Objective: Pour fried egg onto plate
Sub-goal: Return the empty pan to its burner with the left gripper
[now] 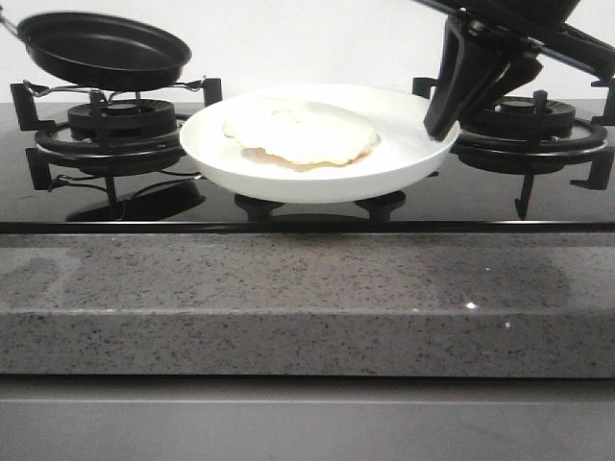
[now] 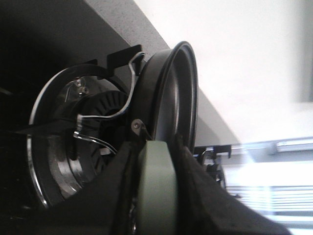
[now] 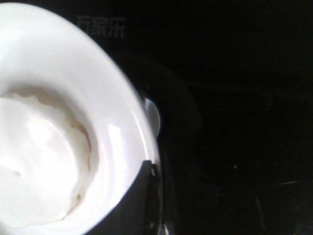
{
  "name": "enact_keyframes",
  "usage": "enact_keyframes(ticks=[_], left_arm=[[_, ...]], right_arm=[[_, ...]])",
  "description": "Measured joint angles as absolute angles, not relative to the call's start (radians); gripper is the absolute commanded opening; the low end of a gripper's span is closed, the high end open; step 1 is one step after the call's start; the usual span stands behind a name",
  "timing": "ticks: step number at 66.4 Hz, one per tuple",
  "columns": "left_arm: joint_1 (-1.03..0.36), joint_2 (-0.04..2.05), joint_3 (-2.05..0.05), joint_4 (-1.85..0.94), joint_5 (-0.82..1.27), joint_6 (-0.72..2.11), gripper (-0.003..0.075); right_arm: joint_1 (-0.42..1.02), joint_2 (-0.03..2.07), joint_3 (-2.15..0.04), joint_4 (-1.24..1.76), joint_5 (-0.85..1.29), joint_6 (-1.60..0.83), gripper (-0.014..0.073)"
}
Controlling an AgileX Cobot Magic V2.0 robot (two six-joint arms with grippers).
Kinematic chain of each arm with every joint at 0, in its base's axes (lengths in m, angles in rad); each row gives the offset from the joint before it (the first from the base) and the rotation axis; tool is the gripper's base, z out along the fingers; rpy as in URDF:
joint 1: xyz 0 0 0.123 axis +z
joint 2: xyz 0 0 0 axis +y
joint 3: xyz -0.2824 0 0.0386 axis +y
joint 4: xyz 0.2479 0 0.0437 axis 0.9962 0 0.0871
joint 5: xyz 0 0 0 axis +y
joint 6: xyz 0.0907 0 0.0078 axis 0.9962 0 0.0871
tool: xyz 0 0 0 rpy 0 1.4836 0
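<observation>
- Right claw [image 1: 444, 123] pinches the plate [image 1: 404, 168] by its right rim and holds it raised above the middle of the stove, between the 2 burners.
- Left claw [image 2: 156, 161] is pressed onto the green handle [image 2: 157, 196] of the frying pan [image 1: 101, 48], which hangs just above the left burner [image 1: 115, 130]; the pan looks empty in the front view.
- Fried egg [image 1: 300, 133] lies flat inside the plate, a little left of its centre, whole and pale with a browned underside edge.
- Judged from this, the pour itself is done: the egg is out of the pan and on the plate. What seems left is to set the pan on its burner and put the plate down.
- Plate's left rim is near the left burner's pan support, and its right rim is close to the right burner [image 1: 533, 125], so room to either side is tight.
- Room is open toward the front, over the glossy black stove top [image 1: 307, 206] and the grey speckled counter [image 1: 307, 298].
- The plate looks roughly level; a tilt toward its free left side could let the egg slide.
</observation>
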State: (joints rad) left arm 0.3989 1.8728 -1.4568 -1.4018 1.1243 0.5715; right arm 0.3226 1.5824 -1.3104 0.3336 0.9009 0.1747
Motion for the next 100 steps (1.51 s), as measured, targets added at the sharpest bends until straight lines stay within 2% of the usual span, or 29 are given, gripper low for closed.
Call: enact_keyframes(ticks=[7,11,18,24,29,36,60,74,88,100], left_arm=[[0.410,1.921,-1.457,-1.446,1.141,0.569,-0.0012],[0.410,1.937,-1.457,-1.460,1.146,0.565,0.0026],[0.410,1.948,-1.457,-1.471,1.158,0.565,0.0165],[0.410,1.948,-1.457,-1.471,1.168,0.565,0.0344],[0.410,1.948,-1.457,-1.469,1.175,0.565,0.0452],[0.413,1.948,-1.457,-1.463,1.177,0.580,0.0519],[0.548,1.942,-1.534,-1.276,1.190,0.576,0.0517],[0.592,1.814,-1.558,-1.156,1.193,0.565,0.0515],[0.505,1.626,-1.562,-0.945,1.169,0.531,0.0515],[0.297,1.463,-1.562,-0.594,1.125,0.400,0.0515]], right_arm=[[0.323,1.582,-1.310,0.334,0.901,0.175,-0.0099],[0.323,1.582,-1.310,0.334,0.901,0.175,-0.0099],[0.323,1.582,-1.310,0.334,0.901,0.175,-0.0099],[0.323,1.582,-1.310,0.334,0.901,0.175,-0.0099],[0.323,1.582,-1.310,0.334,0.901,0.175,-0.0099],[0.323,1.582,-1.310,0.334,0.901,0.175,-0.0099],[0.323,1.582,-1.310,0.334,0.901,0.173,-0.0099],[0.323,1.582,-1.310,0.334,0.901,0.173,-0.0099],[0.323,1.582,-1.310,0.334,0.901,0.173,-0.0099],[0.323,1.582,-1.310,0.334,0.901,0.173,-0.0099]])
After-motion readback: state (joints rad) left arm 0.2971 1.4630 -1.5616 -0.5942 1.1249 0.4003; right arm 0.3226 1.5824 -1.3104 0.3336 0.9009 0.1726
